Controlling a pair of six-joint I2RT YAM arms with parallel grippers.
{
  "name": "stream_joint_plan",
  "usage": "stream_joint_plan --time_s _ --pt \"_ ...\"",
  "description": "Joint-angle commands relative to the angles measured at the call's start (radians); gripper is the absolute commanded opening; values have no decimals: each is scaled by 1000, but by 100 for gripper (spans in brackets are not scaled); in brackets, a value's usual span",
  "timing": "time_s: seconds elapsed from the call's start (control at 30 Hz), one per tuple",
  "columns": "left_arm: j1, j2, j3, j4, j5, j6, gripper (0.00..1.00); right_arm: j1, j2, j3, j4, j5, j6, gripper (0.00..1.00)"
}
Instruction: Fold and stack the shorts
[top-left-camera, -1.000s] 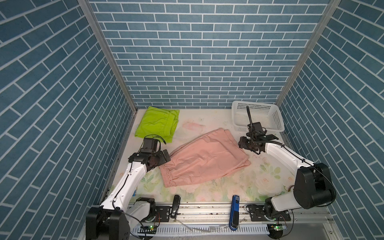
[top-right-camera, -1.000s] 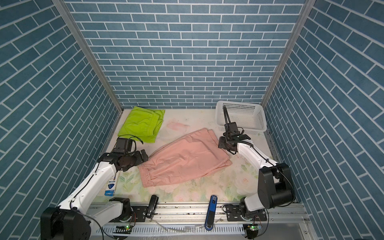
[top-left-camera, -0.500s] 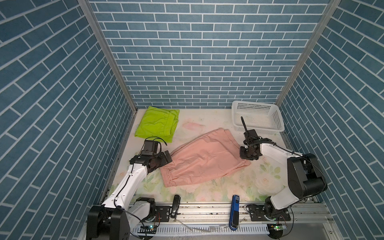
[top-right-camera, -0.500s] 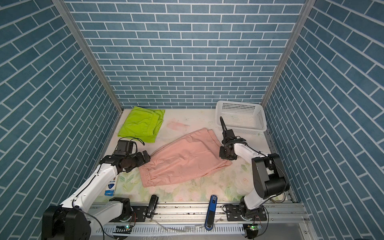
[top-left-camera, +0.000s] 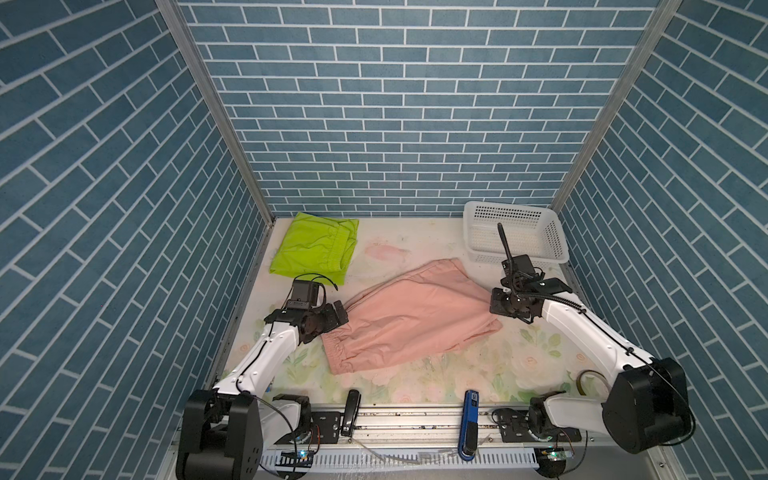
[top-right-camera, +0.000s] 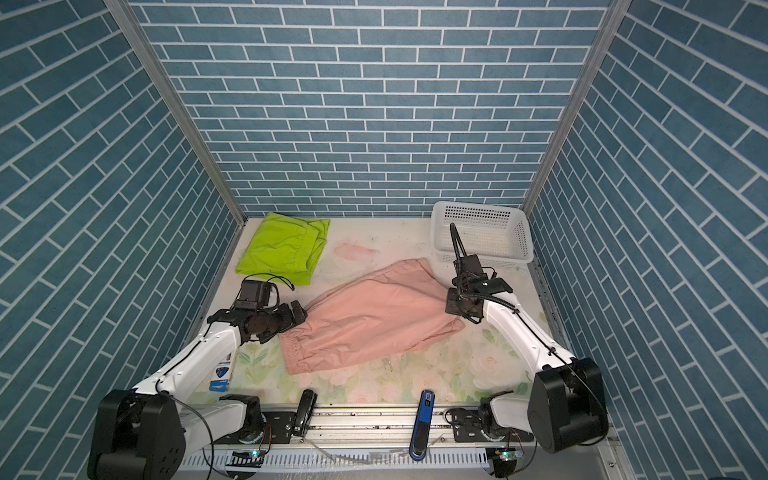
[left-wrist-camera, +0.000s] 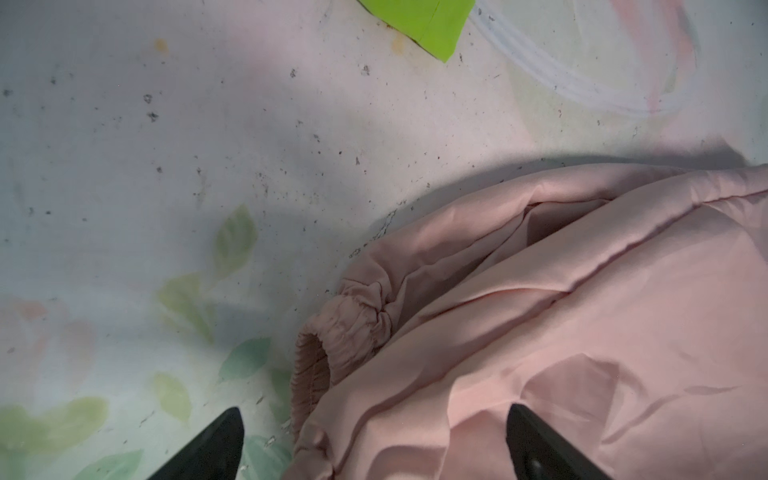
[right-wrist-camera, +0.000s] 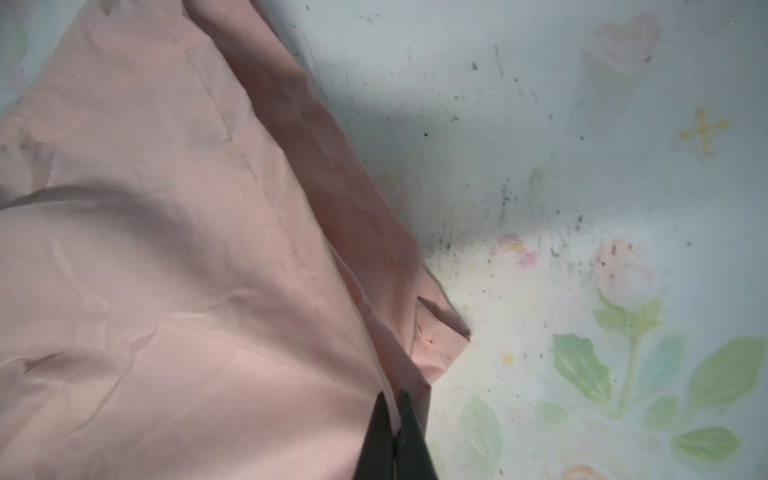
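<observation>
While the right gripper (right-wrist-camera: 392, 400) is pinched shut on the right hem edge of the pink shorts (top-left-camera: 411, 320), the left gripper (left-wrist-camera: 374, 409) stands wide open astride the waistband corner on the left, holding nothing. Step looks like: securing the pink shorts, spread mid floral mat (top-left-camera: 519, 365), for the first fold. Next probably needs the right jaws to open and let go of the hem, while the left stay open. Green shorts (top-left-camera: 316, 249) lie folded far left. Count: two shorts, two grippers, one white basket (top-left-camera: 555, 232) far right.
</observation>
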Motion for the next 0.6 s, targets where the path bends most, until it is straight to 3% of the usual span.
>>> stream_joint_plan --time_s 0.0,0.17,0.27,0.33,0.57 --pt "6 15 10 29 12 26 100 -2 -18 -76 -90 57 84 0" --pt "6 31 21 25 28 43 100 -2 -4 -145 -45 4 131 0" --pt "5 23 30 11 18 51 100 -2 -10 -85 -68 37 91 31" --pt "6 14 47 -6 15 58 100 -1 -14 -37 -31 24 41 44" --pt "6 -46 89 -91 47 52 100 4 159 68 275 -46 -150 59"
